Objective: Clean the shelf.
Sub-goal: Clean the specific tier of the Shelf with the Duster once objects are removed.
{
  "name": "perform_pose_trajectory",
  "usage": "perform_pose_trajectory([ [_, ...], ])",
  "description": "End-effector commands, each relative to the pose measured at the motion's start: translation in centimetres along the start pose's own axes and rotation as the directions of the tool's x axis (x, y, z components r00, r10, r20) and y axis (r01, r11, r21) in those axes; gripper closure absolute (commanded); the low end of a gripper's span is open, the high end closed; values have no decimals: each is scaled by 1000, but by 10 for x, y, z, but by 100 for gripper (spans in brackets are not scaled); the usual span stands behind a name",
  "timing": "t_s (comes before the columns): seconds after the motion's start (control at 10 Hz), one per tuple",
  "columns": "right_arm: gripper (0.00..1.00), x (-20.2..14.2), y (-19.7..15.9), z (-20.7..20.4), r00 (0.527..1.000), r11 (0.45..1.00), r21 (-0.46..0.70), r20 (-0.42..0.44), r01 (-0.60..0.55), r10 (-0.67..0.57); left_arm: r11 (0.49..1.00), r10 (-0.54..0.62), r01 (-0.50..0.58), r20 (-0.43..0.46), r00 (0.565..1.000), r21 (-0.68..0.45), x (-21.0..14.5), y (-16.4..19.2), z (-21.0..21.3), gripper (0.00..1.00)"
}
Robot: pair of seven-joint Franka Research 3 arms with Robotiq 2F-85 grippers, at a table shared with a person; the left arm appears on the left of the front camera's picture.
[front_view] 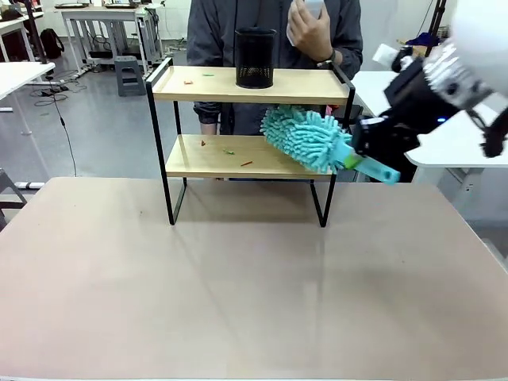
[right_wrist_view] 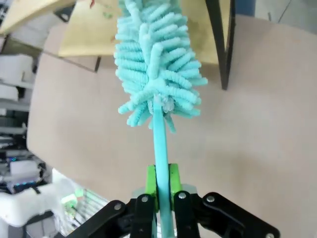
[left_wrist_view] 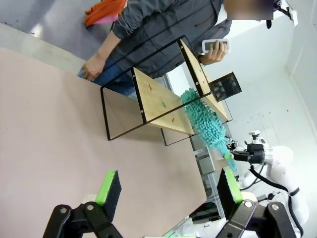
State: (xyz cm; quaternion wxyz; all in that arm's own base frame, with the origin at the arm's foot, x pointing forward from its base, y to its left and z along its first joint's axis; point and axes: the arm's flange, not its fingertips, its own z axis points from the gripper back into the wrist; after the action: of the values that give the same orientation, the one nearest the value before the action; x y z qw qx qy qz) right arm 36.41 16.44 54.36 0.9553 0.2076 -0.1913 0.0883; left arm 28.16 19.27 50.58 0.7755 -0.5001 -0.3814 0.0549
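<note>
Right gripper (right_wrist_view: 162,181) is clenching a teal microfiber duster (front_view: 305,136) at the shelf's (front_view: 198,163) right end.
The shelf is standing at the far side of the table (front_view: 238,278), long axis running left-right, open front facing the robot. The duster head is pointing leftward over the lower board, likely to sweep its scraps (front_view: 230,152). Left gripper (left_wrist_view: 170,187) is hanging released.

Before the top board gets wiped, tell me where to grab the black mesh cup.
Probably its rim, from above with the open left gripper: the black mesh cup stands upright atop the shelf, mouth open, so one finger can go inside its thin wall.
</note>
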Motion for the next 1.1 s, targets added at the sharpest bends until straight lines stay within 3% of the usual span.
perform_pose_trajectory([
  [0.0, 88, 15, 22, -29, 992, 996, 8, 86, 87, -88, 1000, -20, 20, 13, 1000, -13, 0, -1, -2, 0],
  [0.2, 88, 18, 41, -69, 993, 994, 18, 38, 111, -111, 1000, -20, 20, 13, 1000, -13, 0, -1, -2, 0],
  [0.4, 88, 20, 55, -84, 988, 990, 58, 73, 132, -136, 1000, -20, 20, 13, 1000, -13, 0, -1, -2, 0],
  [0.5, 88, 22, 63, -97, 990, 990, 53, 49, 131, -133, 1000, -20, 20, 13, 1000, -13, 0, -1, -2, 0],
  [1.0, 88, 46, 104, -129, 1000, 997, 75, -8, 26, -25, 1000, -20, 20, 13, 1000, -13, 0, -1, -2, 0],
])
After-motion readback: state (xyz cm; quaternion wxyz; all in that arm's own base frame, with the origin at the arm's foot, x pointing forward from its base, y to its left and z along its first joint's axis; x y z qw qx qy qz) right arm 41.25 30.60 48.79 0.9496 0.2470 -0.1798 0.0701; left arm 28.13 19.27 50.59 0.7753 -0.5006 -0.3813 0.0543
